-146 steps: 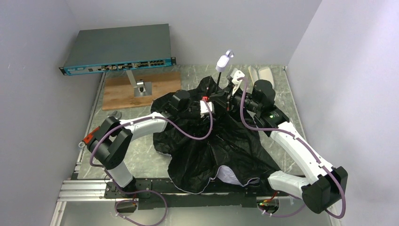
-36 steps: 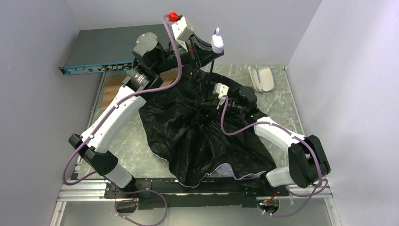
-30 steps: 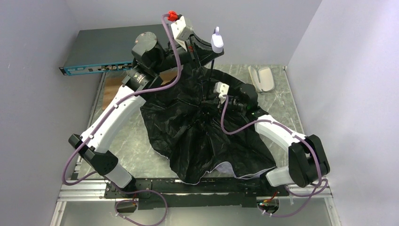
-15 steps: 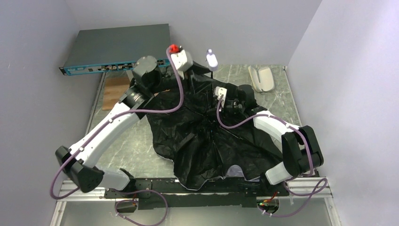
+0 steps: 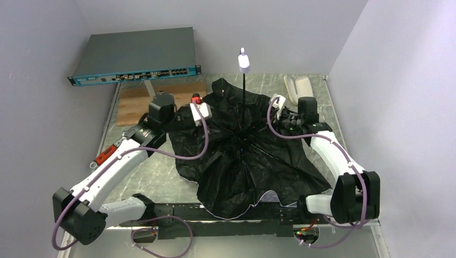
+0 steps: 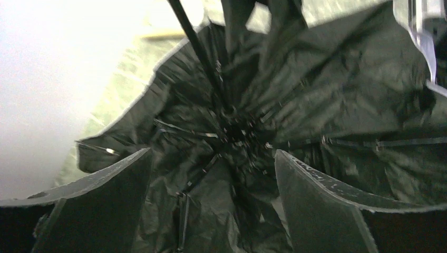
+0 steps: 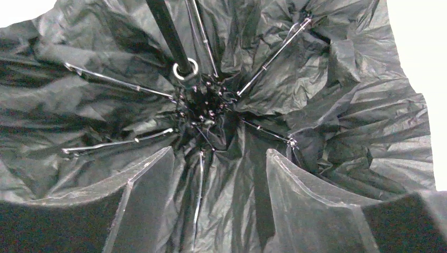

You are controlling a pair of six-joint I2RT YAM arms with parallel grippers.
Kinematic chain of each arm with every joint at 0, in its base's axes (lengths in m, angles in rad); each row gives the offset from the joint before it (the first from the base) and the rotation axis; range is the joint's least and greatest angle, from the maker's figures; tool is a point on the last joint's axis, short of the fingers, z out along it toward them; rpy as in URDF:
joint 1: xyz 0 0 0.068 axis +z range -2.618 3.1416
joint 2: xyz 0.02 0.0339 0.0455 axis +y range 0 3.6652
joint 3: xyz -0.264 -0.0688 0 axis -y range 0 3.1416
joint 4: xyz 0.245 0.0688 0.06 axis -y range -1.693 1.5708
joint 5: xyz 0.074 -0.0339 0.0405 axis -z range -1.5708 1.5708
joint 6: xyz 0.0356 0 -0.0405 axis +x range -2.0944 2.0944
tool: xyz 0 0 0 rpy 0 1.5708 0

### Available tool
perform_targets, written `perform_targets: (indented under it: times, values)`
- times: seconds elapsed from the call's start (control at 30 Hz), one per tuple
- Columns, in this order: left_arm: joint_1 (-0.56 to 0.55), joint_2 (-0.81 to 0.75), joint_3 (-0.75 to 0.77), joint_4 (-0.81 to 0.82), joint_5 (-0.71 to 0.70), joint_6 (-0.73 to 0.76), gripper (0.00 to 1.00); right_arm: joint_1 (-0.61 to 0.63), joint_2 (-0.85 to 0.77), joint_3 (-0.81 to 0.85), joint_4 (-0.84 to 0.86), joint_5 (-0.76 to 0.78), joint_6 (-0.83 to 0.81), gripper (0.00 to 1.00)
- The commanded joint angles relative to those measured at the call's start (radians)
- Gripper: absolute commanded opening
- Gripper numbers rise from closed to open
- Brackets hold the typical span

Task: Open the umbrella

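**Open umbrella fills the middle; room only at the edges**

The umbrella (image 5: 236,161) sprawls black over most of the table (image 5: 161,174). Its thin ribs (image 7: 113,81) fan out from the hub, and its shaft (image 5: 243,99) stands upright at the centre. Bare tabletop shows at the front left, between the umbrella and the left arm (image 5: 115,166). The right arm (image 5: 333,153) takes up the narrow strip along the right wall. At the back left, a wooden board (image 5: 134,99) and a network switch (image 5: 134,56) block the way. A white object (image 5: 297,86) lies in the back right corner.
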Motion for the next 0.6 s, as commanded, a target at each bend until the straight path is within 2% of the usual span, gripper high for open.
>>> perform_targets:
  times: [0.0, 0.07, 0.2, 0.4, 0.5, 0.57]
  values:
    - [-0.027, 0.085, -0.021, -0.081, 0.068, 0.189, 0.84, -0.002, -0.044, 0.036, 0.025, -0.005, 0.218, 0.55]
    - [-0.057, 0.154, -0.004, -0.059, 0.05, 0.204, 0.76, 0.011, -0.011, 0.039, 0.132, 0.037, 0.375, 0.4]
    - [-0.12, 0.299, 0.025, -0.011, 0.037, 0.191, 0.67, 0.058, 0.123, 0.086, 0.197, 0.088, 0.522, 0.31]
    - [-0.153, 0.467, 0.046, 0.037, -0.009, 0.172, 0.63, 0.119, 0.262, 0.086, 0.219, 0.172, 0.533, 0.3]
    - [-0.153, 0.54, 0.101, -0.056, -0.045, 0.168, 0.56, 0.109, 0.351, 0.101, 0.173, 0.224, 0.488, 0.3]
    - [-0.152, 0.555, 0.088, -0.104, -0.093, 0.186, 0.55, 0.085, 0.388, 0.115, 0.138, 0.246, 0.44, 0.3]
